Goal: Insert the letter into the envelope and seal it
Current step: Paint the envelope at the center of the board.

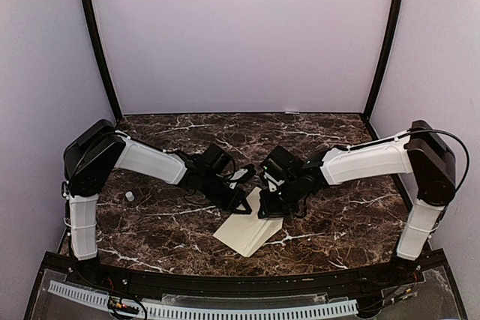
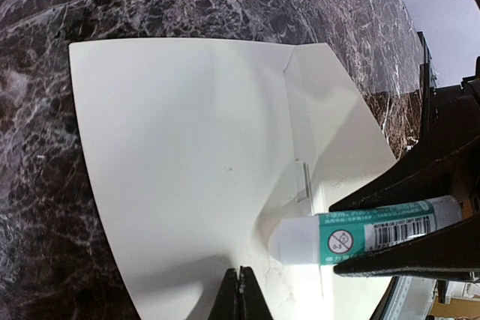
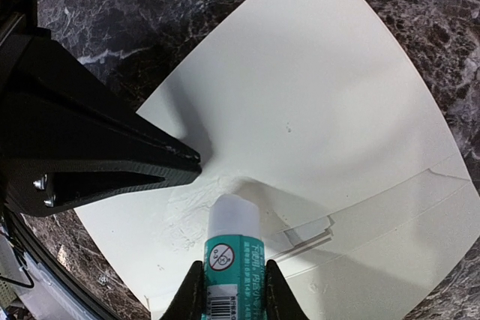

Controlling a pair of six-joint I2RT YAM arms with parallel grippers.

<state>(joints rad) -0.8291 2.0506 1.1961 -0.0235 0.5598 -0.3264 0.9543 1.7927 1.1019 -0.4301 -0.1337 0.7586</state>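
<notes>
The dark marbled bench [image 1: 337, 222] is carrying everything. The left arm [image 1: 150, 161] is rising from its base at the near left corner, bending at a high elbow and reaching down and inward to the middle of the bench. The right arm [image 1: 367, 161] is mirroring that pose from the near right corner, so the two wrists are meeting almost nose to nose.

The envelope [image 1: 247, 236] is lying flat at the bench's middle, a little toward the near edge, right under both wrists, with its flap crease showing along one side. I cannot tell whether the letter is lying inside it.

The left pincer [image 2: 238, 294] is standing fully closed with nothing between its fingers, its tips resting on the envelope's paper. The right pincer [image 3: 231, 273] is clamping narrowly around a glue stick [image 3: 232, 252], gripping its green-labelled barrel. The stick's pale tip is pointing away from the wrist and touching the envelope just beside the left pincer's tips, where the paper is looking slightly puckered.

A small white object [image 1: 129, 195] is sitting alone on the left of the bench, well apart from the envelope.
</notes>
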